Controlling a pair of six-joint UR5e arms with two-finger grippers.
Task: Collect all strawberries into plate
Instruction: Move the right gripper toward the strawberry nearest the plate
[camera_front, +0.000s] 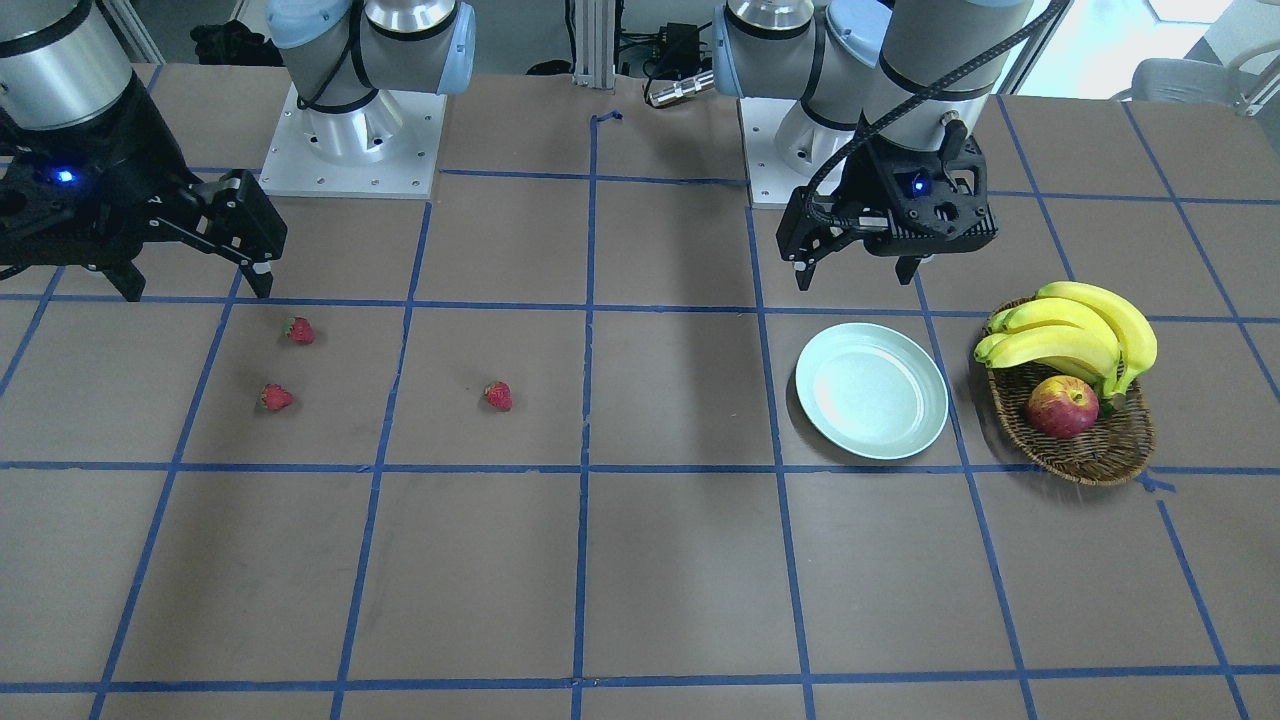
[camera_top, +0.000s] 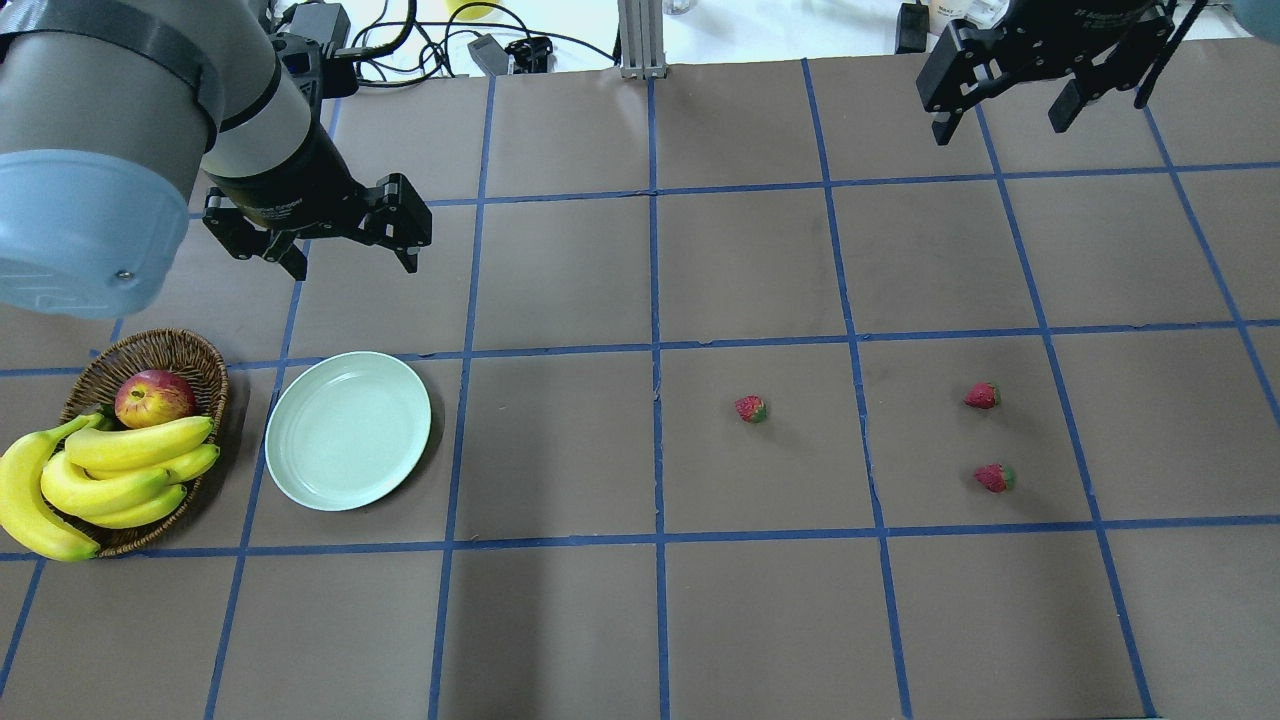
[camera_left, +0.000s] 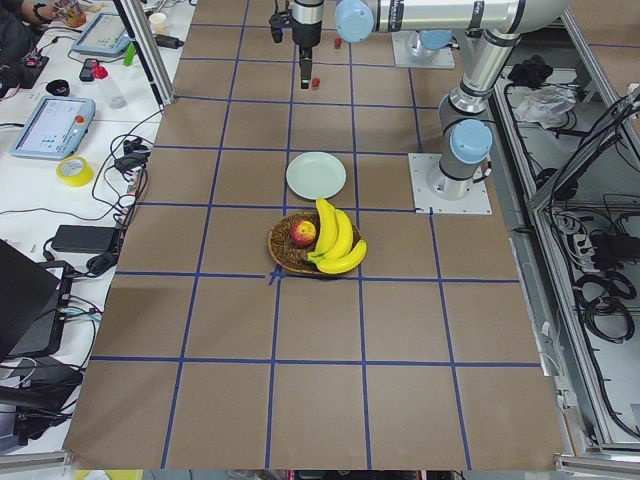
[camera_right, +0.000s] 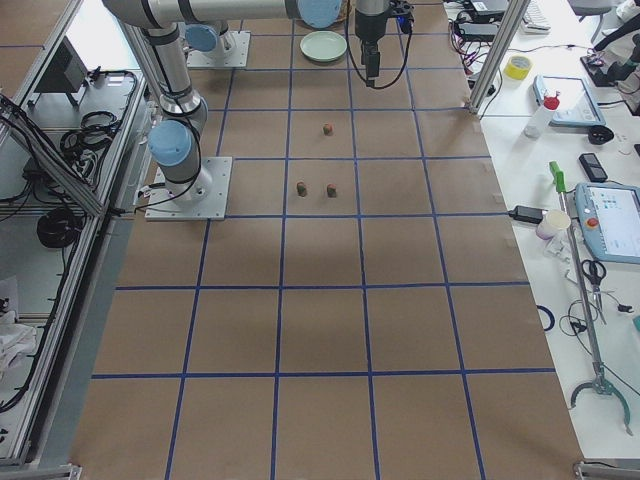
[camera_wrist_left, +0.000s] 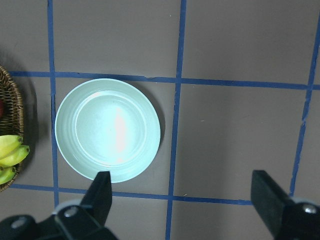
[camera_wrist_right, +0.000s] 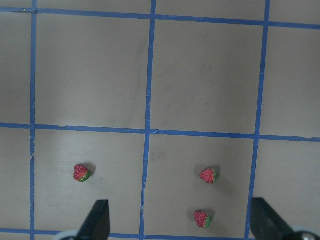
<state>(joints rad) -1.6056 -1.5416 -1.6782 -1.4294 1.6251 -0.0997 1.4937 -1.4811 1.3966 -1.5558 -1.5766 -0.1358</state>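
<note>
Three small red strawberries lie on the brown table on my right side: one (camera_top: 750, 408) nearer the middle and two (camera_top: 982, 396) (camera_top: 994, 477) farther right. They also show in the right wrist view (camera_wrist_right: 81, 173) (camera_wrist_right: 208, 175) (camera_wrist_right: 202, 218). The pale mint plate (camera_top: 348, 430) lies empty on my left side, next to the basket. My left gripper (camera_top: 355, 265) is open and empty, hovering high above the table near the plate (camera_wrist_left: 107, 130). My right gripper (camera_top: 1000, 130) is open and empty, high above the table, beyond the strawberries.
A brown wicker basket (camera_top: 200, 355) with a red-yellow apple (camera_top: 153, 397) and a bunch of bananas (camera_top: 110, 470) stands left of the plate. Blue tape lines grid the table. The arm bases stand at the robot's edge of the table.
</note>
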